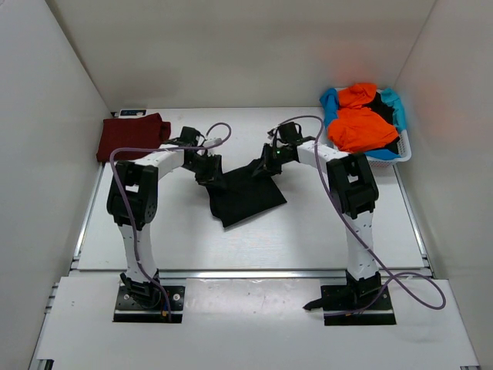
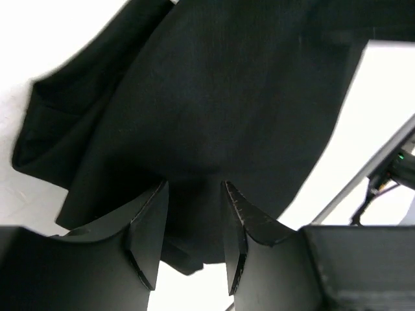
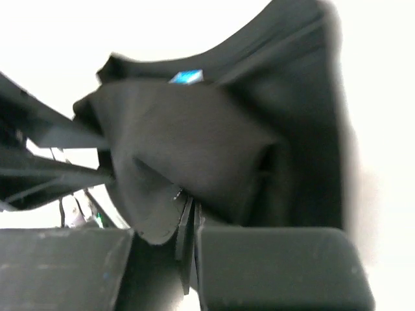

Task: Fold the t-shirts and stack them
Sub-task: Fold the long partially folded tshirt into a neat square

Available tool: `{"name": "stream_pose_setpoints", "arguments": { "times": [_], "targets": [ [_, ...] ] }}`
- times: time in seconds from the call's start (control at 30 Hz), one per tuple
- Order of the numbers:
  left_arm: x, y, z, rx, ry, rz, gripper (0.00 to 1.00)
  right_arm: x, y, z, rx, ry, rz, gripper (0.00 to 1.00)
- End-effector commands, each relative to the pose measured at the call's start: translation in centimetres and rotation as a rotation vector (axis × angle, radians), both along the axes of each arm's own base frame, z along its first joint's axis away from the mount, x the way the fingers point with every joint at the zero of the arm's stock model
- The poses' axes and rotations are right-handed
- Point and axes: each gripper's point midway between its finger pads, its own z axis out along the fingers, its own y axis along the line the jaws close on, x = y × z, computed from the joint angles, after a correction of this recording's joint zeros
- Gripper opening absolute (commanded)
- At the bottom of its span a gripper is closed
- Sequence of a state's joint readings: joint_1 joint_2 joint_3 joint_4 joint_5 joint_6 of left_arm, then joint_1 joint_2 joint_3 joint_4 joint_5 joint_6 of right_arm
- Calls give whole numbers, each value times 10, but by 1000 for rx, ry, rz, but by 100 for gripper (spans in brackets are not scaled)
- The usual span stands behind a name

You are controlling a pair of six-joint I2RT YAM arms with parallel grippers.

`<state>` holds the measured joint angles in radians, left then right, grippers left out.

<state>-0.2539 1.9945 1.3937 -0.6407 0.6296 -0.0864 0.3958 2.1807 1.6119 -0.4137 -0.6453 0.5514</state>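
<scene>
**Right fingers clamped on the black shirt, left fingers apart over it**

We see the black t-shirt (image 1: 248, 202) lying rumpled at the middle of the table (image 1: 323, 231), between the two arms, with a gripper at each of its far corners.

The right gripper (image 3: 189, 206) has its fingers (image 3: 186, 233) pressed together, with no gap between them. A fold of the black cloth is pinched there and drapes over them. A small blue label (image 3: 186, 77) shows on the cloth beyond.

The left gripper (image 2: 194, 188) has its fingers (image 2: 148, 230) standing partly apart, one on either side of a hump of the same shirt. Black cloth fills the gap between them. We cannot tell whether the cloth is pressed by both fingers or only lies between them.

A dark red t-shirt (image 1: 131, 139) lies folded flat at the far left of the table, right beside the left arm. At the far right, the white basket (image 1: 400, 150) holds orange t-shirts (image 1: 360, 127) heaped with light blue cloth (image 1: 330, 104) and some black cloth.
</scene>
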Motion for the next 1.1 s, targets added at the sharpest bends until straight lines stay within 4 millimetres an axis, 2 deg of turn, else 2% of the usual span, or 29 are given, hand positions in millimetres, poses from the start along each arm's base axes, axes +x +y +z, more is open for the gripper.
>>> {"name": "stream_pose_setpoints", "arguments": {
  "times": [0.0, 0.03, 0.07, 0.1, 0.2, 0.23, 0.27, 0.4, 0.53, 0.6, 0.67, 0.7, 0.73, 0.77, 0.8, 0.83, 0.9, 1.0, 1.03, 1.07],
  "targets": [
    [15, 2, -9, 16, -42, 28, 49, 40, 2, 10, 103, -94, -52, 0],
    [12, 4, -17, 31, -23, 31, 49, 46, -1, 1, 101, -80, -75, 0],
    [14, 6, -23, 47, -23, 36, 49, 47, -1, 2, 116, -76, -87, 0],
    [16, 7, -23, 52, -32, 35, 49, 50, -3, -2, 122, -82, -96, 0],
    [19, 15, -32, 87, -50, 39, 51, 56, -3, 0, 186, -93, -131, 0],
    [18, 14, -35, 88, -48, 33, 51, 64, -2, 11, 208, -138, -143, 0],
    [22, 17, -37, 105, -62, 36, 52, 62, -2, 11, 223, -127, -155, 0],
    [31, 25, -39, 137, -93, 50, 57, 75, -10, 16, 264, -178, -240, 0],
    [39, 26, -32, 128, -110, 62, 64, 84, -18, 5, 268, -162, -282, 1],
    [47, 29, -19, 103, -125, 86, 68, 85, -19, 4, 259, -160, -300, 0],
    [62, 32, 9, 68, -183, 112, 73, 89, -24, 19, 263, -205, -316, 0],
    [69, 34, 26, 54, -221, 122, 84, 89, -25, 21, 264, -218, -314, 0],
    [71, 37, 34, 59, -241, 125, 93, 91, -23, 41, 282, -260, -305, 0],
    [75, 40, 49, 60, -266, 131, 98, 88, -18, 51, 290, -269, -292, 0],
    [78, 42, 63, 60, -300, 128, 99, 90, -19, 65, 296, -301, -283, 5],
    [77, 43, 72, 50, -310, 121, 99, 89, -16, 69, 292, -302, -281, 9],
    [69, 43, 88, 23, -323, 99, 98, 75, -10, 84, 281, -311, -260, 17],
    [57, 39, 97, -40, -294, 53, 98, 57, -10, 75, 229, -270, -263, 25],
    [52, 36, 93, -46, -281, 40, 99, 54, -13, 67, 200, -254, -275, 26],
    [55, 47, 88, 1, -279, 78, 99, 47, -16, 60, 163, -218, -281, 27]
  ]
}}
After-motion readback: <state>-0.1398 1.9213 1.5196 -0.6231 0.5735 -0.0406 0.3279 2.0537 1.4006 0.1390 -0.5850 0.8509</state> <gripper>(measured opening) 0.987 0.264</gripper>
